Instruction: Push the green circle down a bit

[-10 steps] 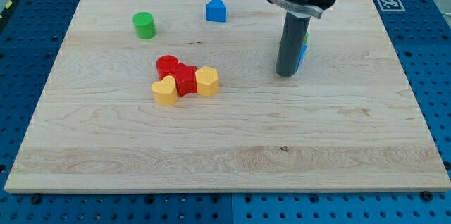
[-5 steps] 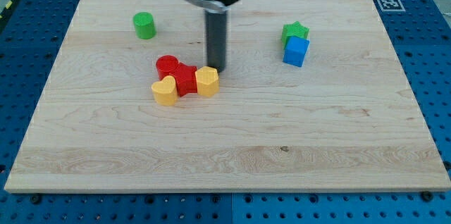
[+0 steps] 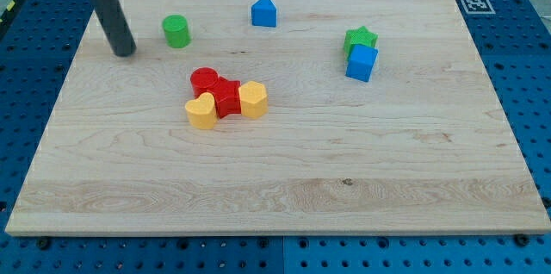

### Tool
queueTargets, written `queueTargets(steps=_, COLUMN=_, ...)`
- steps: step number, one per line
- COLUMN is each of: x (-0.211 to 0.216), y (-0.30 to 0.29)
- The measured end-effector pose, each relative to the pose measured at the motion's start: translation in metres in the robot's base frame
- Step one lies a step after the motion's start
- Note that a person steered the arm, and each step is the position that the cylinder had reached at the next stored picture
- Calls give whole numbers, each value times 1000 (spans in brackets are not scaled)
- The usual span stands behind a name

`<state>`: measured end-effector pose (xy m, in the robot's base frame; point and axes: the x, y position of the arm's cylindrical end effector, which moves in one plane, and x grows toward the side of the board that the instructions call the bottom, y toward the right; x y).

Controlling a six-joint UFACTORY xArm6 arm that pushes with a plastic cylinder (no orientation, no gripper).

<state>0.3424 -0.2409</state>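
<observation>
No brand or legible writing is visible; the only marking is a black-and-white square fiducial tag point(image 3: 472, 3) fixed at the table's top right corner. The surface is a pale wooden board point(image 3: 344, 179) with visible grain and one small dark knot near the bottom edge, resting on a blue perforated base plate point(image 3: 534, 67); a strip of yellow-and-black hazard tape point(image 3: 10, 3) shows at the view's top left. The arm carries no gripper, only a dark rod, so there is no open or closed state to record. My tip point(image 3: 126, 52) rests near the top left corner, just left of and slightly below the green circle point(image 3: 176, 31), apart from it. A blue house-shaped block point(image 3: 264, 11) sits near the top edge. A green star point(image 3: 361, 40) touches a blue cube point(image 3: 362, 63) toward the right. Near centre, a red circle point(image 3: 205, 78), another red block point(image 3: 227, 98), a yellow heart point(image 3: 201, 111) and a yellow hexagon point(image 3: 253, 99) cluster together.
</observation>
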Motion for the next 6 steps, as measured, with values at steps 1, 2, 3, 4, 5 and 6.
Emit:
queueTargets(steps=1, x=-18, y=-8)
queueTargets(steps=2, x=-29, y=11)
queueTargets(steps=3, x=-40, y=49)
queueTargets(steps=4, x=-34, y=58)
queueTargets(steps=5, x=-20, y=54)
queueTargets(steps=6, x=-17, y=54)
